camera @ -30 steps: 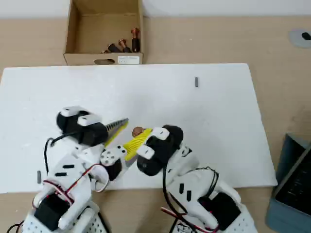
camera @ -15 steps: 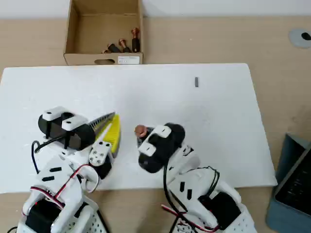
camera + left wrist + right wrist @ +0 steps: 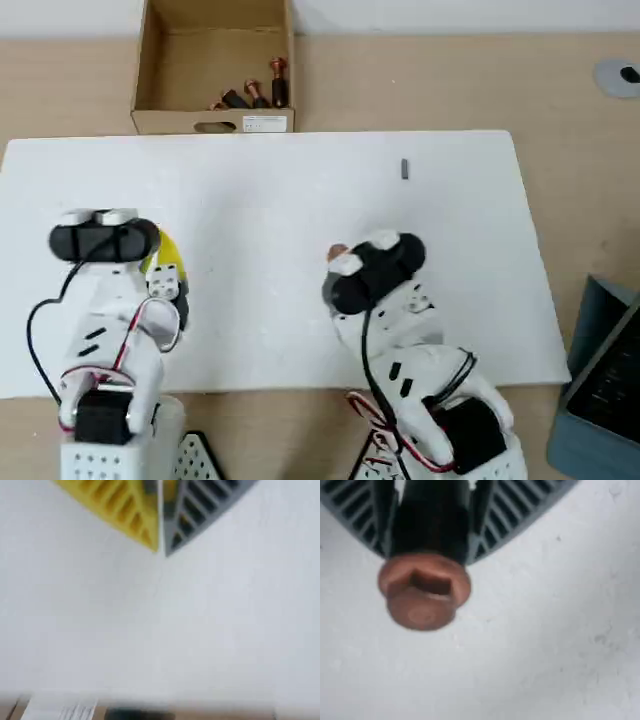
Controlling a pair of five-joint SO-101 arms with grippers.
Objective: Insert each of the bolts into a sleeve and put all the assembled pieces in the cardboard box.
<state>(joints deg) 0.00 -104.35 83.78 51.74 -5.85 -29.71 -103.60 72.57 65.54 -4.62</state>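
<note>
1. My right fingers point(image 3: 520, 510) clamp a black cylindrical sleeve point(image 3: 432, 515) over the white worktop point(image 3: 545, 655); its copper-coloured bolt head point(image 3: 424, 592) juts just past their tips.
2. My left fingers point(image 3: 125, 510) are pressed together, tip against tip.

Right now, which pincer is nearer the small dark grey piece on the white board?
Right. The right pincer is just robot-side of the small dark grey piece; the left pincer is far across the white board.

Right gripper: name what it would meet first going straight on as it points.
Likely the white board: the right gripper tilts down at it, and the sleeved bolt it holds would touch first. Depth is unclear.
</note>
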